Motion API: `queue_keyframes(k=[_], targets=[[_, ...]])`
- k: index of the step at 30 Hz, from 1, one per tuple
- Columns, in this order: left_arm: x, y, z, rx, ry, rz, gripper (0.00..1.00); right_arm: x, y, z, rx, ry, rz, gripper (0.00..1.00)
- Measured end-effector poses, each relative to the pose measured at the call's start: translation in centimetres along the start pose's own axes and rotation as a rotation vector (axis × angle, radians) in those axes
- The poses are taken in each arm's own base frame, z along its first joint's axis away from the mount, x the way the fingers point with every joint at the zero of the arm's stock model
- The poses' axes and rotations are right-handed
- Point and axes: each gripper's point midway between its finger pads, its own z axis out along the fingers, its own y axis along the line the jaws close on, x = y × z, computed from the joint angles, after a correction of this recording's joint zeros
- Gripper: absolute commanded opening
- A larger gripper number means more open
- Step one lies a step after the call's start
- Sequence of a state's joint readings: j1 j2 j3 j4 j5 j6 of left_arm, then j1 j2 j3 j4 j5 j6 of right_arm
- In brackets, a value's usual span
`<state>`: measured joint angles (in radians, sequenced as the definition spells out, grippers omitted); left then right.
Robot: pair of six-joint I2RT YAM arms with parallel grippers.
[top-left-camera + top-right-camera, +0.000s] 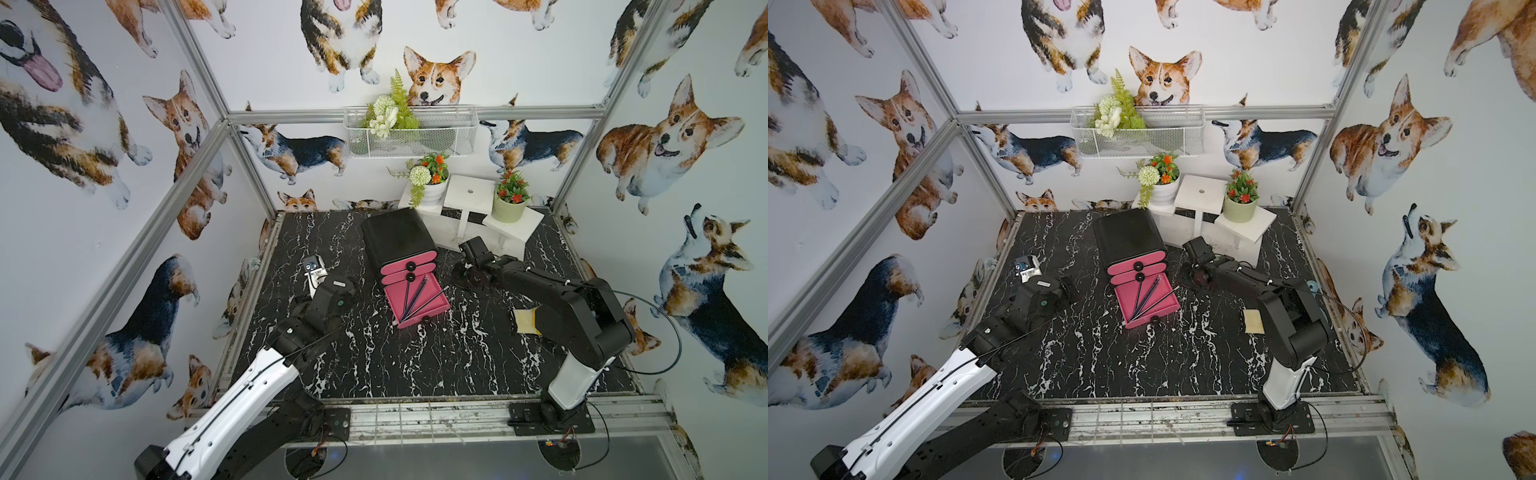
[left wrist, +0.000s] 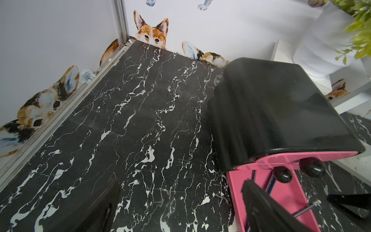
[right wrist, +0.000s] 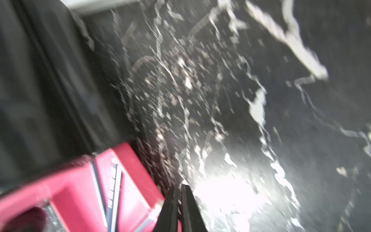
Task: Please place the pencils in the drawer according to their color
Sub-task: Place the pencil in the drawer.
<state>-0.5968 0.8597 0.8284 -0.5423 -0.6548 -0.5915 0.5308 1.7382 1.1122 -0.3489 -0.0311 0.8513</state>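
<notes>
The black cabinet [image 1: 395, 237] has pink drawers, and its bottom drawer [image 1: 434, 309] is pulled out. Several dark blue-black pencils [image 1: 415, 297] lie in it. One pencil [image 1: 440, 291] leans over the drawer's right rim with its pale end sticking out. The right wrist view, though blurred, shows the pencils [image 3: 112, 186] in the drawer [image 3: 138, 180]. My right gripper [image 3: 179, 189] is low over the table just right of the drawer, shut, with nothing visible between its fingers. My left gripper [image 2: 180, 202] is open to the cabinet's left.
The two upper drawers are shut, each with a black knob [image 1: 410, 266]. A yellow pad [image 1: 524, 320] lies on the black marble table [image 1: 395, 365] under my right arm. A white stand [image 1: 469, 195] with potted plants is at the back right. A wire basket [image 1: 409, 137] hangs on the wall.
</notes>
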Motion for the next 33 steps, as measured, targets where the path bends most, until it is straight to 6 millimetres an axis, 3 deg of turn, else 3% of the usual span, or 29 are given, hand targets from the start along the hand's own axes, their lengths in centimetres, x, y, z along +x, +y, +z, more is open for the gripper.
queue_keyframes(k=[8, 17, 27, 33], targets=[[0.0, 0.1, 0.2, -0.009, 0.004, -0.007, 1.0, 2.0, 0.2, 1.5, 0.018, 0.048, -0.002, 0.1], [0.0, 0.2, 0.2, -0.006, 0.005, -0.014, 1.0, 0.0, 3.2, 2.4, -0.038, 0.028, 0.001, 0.12], [0.1, 0.1, 0.3, -0.005, 0.011, -0.014, 1.0, 0.1, 4.7, 4.0, -0.085, 0.051, 0.007, 0.14], [0.2, 0.0, 0.2, 0.006, 0.019, -0.018, 1.0, -0.4, 5.4, 3.8, -0.108, 0.035, 0.023, 0.24]])
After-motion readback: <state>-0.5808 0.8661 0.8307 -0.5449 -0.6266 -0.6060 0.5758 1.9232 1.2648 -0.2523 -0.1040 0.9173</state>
